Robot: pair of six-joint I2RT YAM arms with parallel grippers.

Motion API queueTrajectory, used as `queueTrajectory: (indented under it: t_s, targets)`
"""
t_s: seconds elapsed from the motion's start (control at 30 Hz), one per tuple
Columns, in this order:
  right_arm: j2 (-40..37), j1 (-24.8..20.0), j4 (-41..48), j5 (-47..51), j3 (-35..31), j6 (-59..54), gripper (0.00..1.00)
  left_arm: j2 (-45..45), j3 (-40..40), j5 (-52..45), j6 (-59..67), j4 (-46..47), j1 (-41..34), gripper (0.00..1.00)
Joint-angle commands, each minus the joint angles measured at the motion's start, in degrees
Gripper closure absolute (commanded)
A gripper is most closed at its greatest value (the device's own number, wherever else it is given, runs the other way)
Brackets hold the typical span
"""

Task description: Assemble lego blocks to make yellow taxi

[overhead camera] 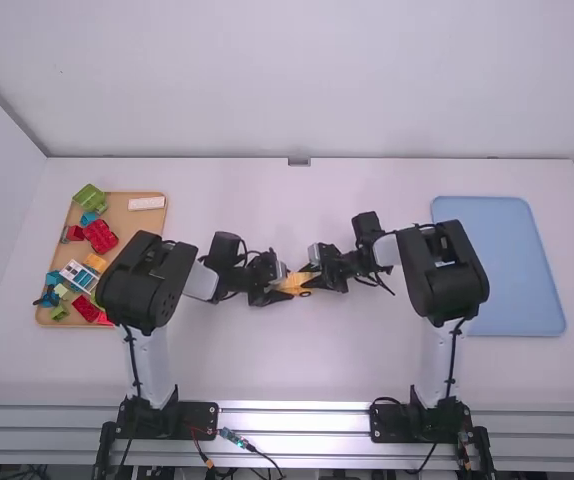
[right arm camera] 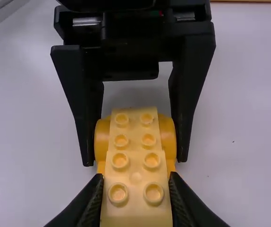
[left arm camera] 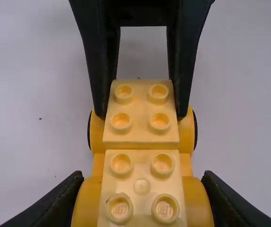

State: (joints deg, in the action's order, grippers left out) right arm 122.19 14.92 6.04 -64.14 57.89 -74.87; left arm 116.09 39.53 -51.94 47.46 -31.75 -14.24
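Observation:
Near the middle of the table in the high view, my left gripper [overhead camera: 275, 284] and my right gripper [overhead camera: 317, 276] face each other at a yellow car [overhead camera: 295, 283]. In the left wrist view my left gripper [left arm camera: 142, 189] is shut across the rounded side parts at one end of the yellow car [left arm camera: 142, 161]. At the other end my right gripper [right arm camera: 135, 182], in the right wrist view, is shut on the narrow, studded light-yellow block [right arm camera: 135, 172] on top. The two studded blocks lie in line along the car. Its underside is hidden.
A wooden tray [overhead camera: 145, 215] at the left holds several loose pieces, among them a red block [overhead camera: 100, 236], a green block [overhead camera: 91, 198] and a white brick [overhead camera: 147, 203]. A blue tray [overhead camera: 502, 265] lies at the right, beyond the right arm.

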Motion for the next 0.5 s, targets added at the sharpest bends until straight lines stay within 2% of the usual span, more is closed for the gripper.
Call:
queueTrajectory:
  t_s: [0.0, 0.07, 0.2, 0.27, 0.3, 0.37, 0.47]
  targets:
    - [1.1, 1.0, 0.7, 4.1, -1.4, 1.4, 0.93, 3.0, -1.0, 8.2, 1.9, 3.1, -1.3, 0.98]
    - [1.1, 0.9, 0.6, 4.0, -1.4, 1.6, 0.93, 3.0, -0.6, 8.2, 1.9, 4.0, -1.4, 0.98]
    - [1.1, 0.8, 0.7, 4.0, -1.4, 1.6, 0.85, 3.0, 0.9, 8.2, 2.1, 6.5, -1.5, 0.98]
    - [1.1, 1.0, 0.6, 4.0, -1.5, 1.4, 0.31, 3.0, 1.5, 8.2, 2.1, 7.6, -1.5, 0.98]
    - [1.1, 1.2, 0.6, 4.0, -1.5, 1.4, 0.16, 3.0, 1.7, 8.2, 2.1, 7.8, -1.5, 0.98]
    - [1.1, 1.2, 0.6, 4.1, -1.4, 1.4, 0.00, 3.0, 1.8, 8.2, 2.1, 8.0, -1.5, 0.98]
    - [1.0, 0.7, 0.4, 2.9, -1.4, 1.4, 0.01, 3.0, 1.0, 8.2, 2.1, 6.7, -1.5, 0.98]
